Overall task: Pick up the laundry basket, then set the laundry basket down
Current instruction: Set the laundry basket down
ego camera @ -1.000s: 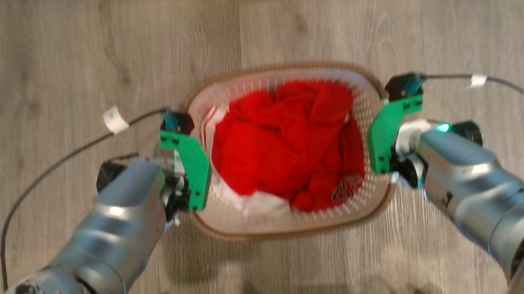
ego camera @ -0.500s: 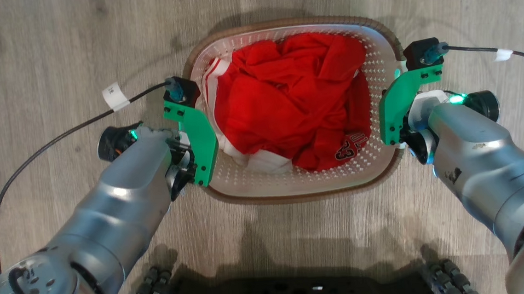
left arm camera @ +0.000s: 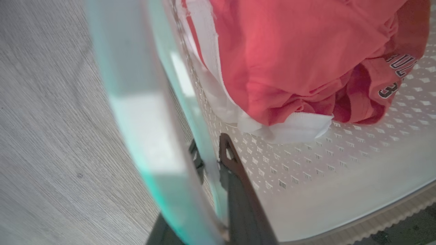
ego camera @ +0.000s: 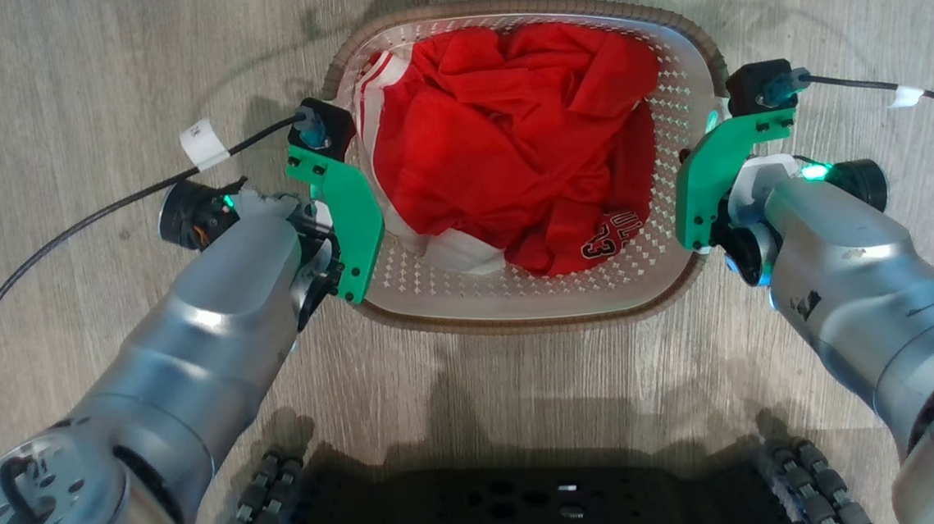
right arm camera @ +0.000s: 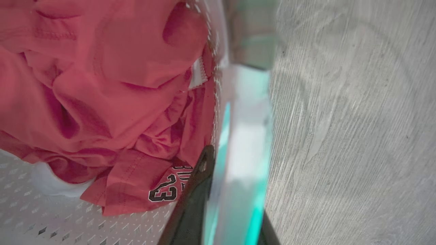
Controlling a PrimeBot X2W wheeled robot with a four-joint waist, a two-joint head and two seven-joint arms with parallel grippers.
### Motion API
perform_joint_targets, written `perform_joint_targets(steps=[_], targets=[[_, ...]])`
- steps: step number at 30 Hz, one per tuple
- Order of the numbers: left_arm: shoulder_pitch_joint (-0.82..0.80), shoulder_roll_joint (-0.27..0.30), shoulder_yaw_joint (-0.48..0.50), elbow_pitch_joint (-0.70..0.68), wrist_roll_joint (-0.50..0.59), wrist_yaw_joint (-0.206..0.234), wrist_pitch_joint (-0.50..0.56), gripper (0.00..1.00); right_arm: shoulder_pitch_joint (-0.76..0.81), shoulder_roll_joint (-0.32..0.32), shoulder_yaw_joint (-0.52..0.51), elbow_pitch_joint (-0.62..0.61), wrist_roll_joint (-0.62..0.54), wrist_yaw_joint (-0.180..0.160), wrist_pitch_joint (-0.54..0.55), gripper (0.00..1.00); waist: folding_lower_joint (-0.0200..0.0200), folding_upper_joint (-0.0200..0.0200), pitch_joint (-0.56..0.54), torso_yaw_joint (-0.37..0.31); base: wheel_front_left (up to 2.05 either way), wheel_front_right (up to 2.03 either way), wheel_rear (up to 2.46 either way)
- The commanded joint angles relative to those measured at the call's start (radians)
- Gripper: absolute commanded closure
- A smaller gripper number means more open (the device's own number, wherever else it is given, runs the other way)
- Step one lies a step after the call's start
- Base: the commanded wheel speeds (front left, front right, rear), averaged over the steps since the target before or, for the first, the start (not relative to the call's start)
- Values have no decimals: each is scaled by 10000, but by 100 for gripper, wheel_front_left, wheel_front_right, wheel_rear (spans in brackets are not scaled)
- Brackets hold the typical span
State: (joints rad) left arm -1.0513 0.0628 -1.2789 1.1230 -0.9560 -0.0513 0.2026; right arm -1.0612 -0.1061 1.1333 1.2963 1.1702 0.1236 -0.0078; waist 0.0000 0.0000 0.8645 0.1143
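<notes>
On either short side of the laundry basket (ego camera: 518, 291) the pinch is what matters. With the shadow thrown on the floor (ego camera: 52, 94) beyond its far rim, it rests on the boards. The carry is therefore over, and both grippers can now open to let go.

The left gripper (left arm camera: 209, 151) has one dark finger (left arm camera: 238, 197) inside, against the perforated wall, and its partner just outside. The pale handle runs between them with no gap showing, so it reads as clamped on that handle. The right gripper (right arm camera: 235, 160) mirrors it: its inner finger (right arm camera: 192, 200) touches the wall and the outer one peeps from behind the handle. It is narrowed to the handle's thickness and gripping.

Inside the basket, just beside both inner fingers, lies a crumpled red jersey (ego camera: 508, 144) with white trim, heaped toward the far wall. Outside the near rim, apart from it, shows the robot's dark wheeled base (ego camera: 533, 504).
</notes>
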Motion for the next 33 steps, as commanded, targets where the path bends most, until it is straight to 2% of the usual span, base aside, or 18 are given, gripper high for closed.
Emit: perform_joint_targets(steps=[1,8,12,13,14,15,16,17,24,33], targets=[[-82,-125,-11,-409,207,-146,-10,100,200,418,102,-147,-64,71,-108,100,0,0,54,1,0,0,0],[-136,-125,-12,-529,137,-49,46,100,60,363,33,-102,-69,71,-202,100,0,0,184,52,0,0,0],[-110,-125,-13,-537,80,183,57,100,34,346,29,-85,-97,71,-213,100,0,0,177,74,0,0,0],[-103,-125,-13,-533,86,260,45,69,29,342,25,-81,-102,71,-217,100,0,0,172,78,0,0,0],[-103,-125,-13,-523,121,350,2,3,17,330,17,-77,-114,71,-252,100,0,0,163,81,0,0,0],[-94,-125,-13,-494,101,468,-38,0,5,312,-4,-73,-123,71,-315,74,0,0,149,85,0,0,0],[-95,-125,-13,-483,70,568,-81,0,-4,299,-3,-70,-152,71,-382,49,0,0,134,91,0,0,0],[-101,-125,-13,-478,96,610,-97,0,-5,293,-13,-67,-168,71,-438,0,0,0,115,97,0,0,0],[-157,-125,-13,-216,344,1047,-242,0,86,137,-107,-59,-246,71,-265,0,0,0,-60,119,0,0,0],[27,-125,-13,-127,448,1145,-186,0,355,17,-371,-57,-388,71,-53,0,0,0,-535,112,0,0,0]])
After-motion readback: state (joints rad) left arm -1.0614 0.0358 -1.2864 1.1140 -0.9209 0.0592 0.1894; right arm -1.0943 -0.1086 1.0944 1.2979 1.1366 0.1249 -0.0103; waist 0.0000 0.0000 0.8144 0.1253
